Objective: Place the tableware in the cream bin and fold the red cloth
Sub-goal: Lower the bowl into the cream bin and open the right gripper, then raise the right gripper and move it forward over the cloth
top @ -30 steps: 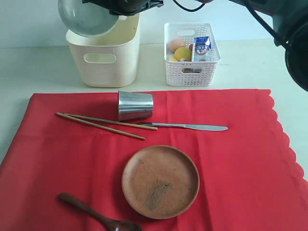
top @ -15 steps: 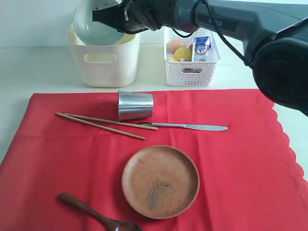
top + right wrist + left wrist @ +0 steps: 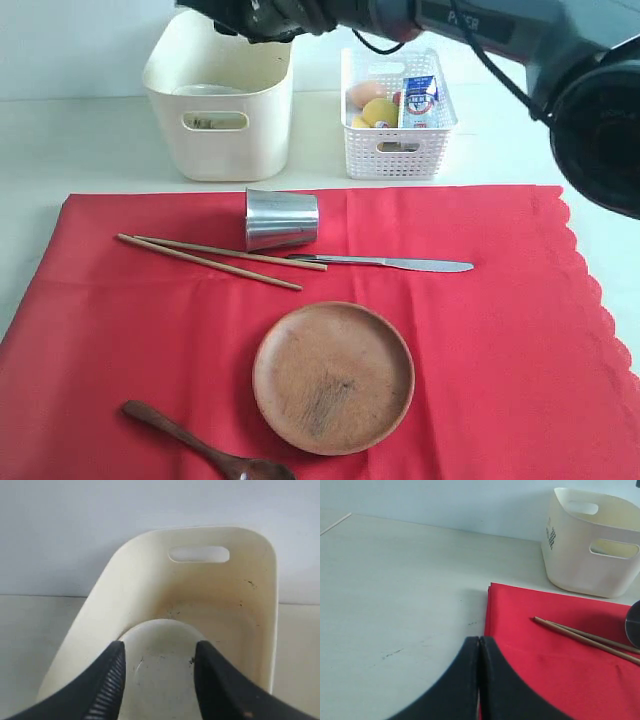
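Note:
The pale bowl (image 3: 160, 685) lies inside the cream bin (image 3: 218, 150), free of the fingers. My right gripper (image 3: 160, 646) hangs open just above it, over the bin's mouth (image 3: 250, 15). On the red cloth (image 3: 480, 330) lie the steel tumbler (image 3: 280, 218) on its side, the chopsticks (image 3: 220, 258), the knife (image 3: 385, 263), the wooden plate (image 3: 333, 377) and the dark spoon (image 3: 200, 445). My left gripper (image 3: 479, 639) is shut and empty, raised at the cloth's (image 3: 555, 670) left edge, outside the exterior view.
A white lattice basket (image 3: 398, 110) to the right of the bin holds a milk carton (image 3: 420, 100) and foods. Pale tabletop (image 3: 395, 580) stretches left of the cloth. The right arm (image 3: 500, 30) spans the back of the scene.
My right gripper lowered the bowl into the cream bin and opened; the bowl now rests inside. The left gripper and the items on the cloth have not moved.

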Robot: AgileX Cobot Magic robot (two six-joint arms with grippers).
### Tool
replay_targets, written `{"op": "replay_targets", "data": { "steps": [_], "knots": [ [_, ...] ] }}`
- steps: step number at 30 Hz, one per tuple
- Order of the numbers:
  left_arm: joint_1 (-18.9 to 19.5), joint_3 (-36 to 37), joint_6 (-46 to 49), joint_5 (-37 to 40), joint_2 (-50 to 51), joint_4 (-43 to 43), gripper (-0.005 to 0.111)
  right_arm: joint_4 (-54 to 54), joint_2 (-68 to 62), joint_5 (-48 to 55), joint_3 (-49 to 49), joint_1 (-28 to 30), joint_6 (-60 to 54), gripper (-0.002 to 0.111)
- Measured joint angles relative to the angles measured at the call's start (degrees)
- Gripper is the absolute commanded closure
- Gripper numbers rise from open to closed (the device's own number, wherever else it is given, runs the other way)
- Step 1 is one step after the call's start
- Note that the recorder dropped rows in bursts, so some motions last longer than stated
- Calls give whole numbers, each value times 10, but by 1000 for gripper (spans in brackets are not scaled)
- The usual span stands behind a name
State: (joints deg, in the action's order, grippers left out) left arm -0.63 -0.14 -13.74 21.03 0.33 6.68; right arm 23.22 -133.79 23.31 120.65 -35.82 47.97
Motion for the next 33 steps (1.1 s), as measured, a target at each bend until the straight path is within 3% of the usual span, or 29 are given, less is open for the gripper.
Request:
{"op": "replay_targets", "data": {
  "steps": [6,15,24,33],
  "knots": [
    [0,0,0,0,0,0,107,-57,35,87,0,-1,-13,65],
    [0,0,0,0,0,0,107,-148,81,244,0,-1,-180,65],
    [0,0,0,0,0,0,107,-159,107,404,0,-1,-297,65],
    [0,0,0,0,0,0,107,-159,114,463,0,-1,-329,65]
  ]
}}
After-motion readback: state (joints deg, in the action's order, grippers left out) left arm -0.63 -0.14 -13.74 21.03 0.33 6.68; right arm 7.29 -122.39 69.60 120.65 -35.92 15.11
